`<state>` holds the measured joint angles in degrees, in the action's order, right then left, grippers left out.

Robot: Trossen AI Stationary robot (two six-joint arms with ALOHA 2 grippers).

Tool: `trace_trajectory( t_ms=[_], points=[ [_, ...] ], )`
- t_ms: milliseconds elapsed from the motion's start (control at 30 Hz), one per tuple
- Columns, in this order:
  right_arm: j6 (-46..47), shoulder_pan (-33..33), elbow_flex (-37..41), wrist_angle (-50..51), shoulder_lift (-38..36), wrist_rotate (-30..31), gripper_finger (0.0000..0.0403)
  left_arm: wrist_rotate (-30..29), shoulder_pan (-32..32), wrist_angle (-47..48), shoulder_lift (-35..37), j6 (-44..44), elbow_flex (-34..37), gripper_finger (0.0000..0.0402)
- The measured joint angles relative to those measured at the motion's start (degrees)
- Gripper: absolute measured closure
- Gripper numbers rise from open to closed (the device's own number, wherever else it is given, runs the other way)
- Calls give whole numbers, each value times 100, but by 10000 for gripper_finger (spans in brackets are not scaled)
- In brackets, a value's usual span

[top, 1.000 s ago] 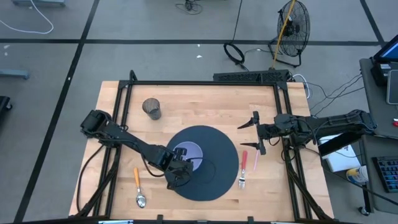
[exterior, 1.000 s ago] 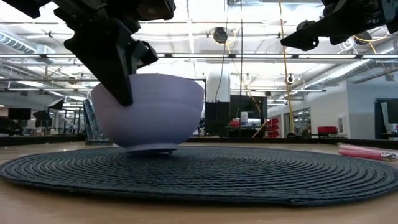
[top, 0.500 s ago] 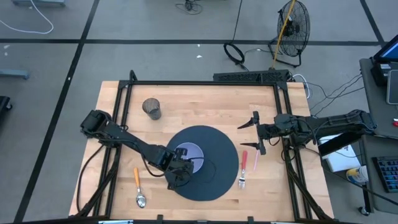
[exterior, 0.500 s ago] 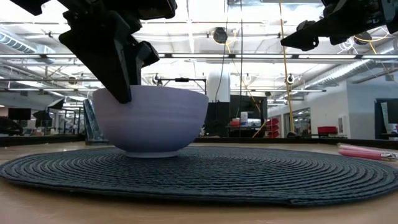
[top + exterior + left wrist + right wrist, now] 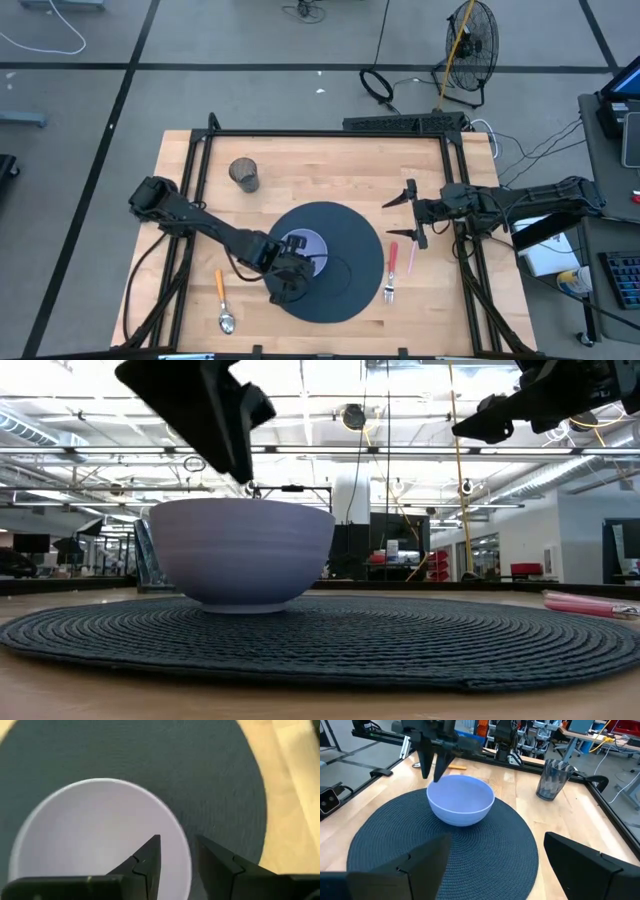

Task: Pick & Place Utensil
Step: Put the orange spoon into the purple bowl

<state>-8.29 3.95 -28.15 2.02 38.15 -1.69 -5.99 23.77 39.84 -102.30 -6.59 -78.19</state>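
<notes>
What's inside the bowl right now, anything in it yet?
Nothing shows inside the lavender bowl: the right wrist view shows a bare interior, and the left wrist view agrees. The left end effector hangs over its rim, hiding a small part of the inside. The bowl sits on the dark round placemat.

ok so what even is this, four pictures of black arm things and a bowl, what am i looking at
It is one table seen by four cameras at the same moment. Two dark robot arms work there, each ending in a two-finger gripper.

The high view looks straight down. The low view sits at table height. The other two cameras ride on the arms' wrists.

On the wooden table lies a round dark mat with a pale purple bowl standing on it. A dark cup stands farther back. An orange-handled spoon lies to the mat's left, a fork and a pink utensil to its right.

The left gripper hovers open just above the bowl's rim, holding nothing. The right gripper waits open and empty above the utensils on the right.
</notes>
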Motion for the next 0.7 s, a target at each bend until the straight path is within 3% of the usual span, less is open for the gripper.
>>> trace_trajectory(
  t_ms=[167,367,700],
  points=[
    [11,1,190,-26,2,-4,85,-886,70,1341,7,-82,-489,282],
    [119,0,462,-63,2,1,85,-1915,342,2497,630,-1017,-512,282],
    [156,1,727,-1265,0,-7,85,-4572,1119,2288,2610,-1682,864,282]
  ],
)
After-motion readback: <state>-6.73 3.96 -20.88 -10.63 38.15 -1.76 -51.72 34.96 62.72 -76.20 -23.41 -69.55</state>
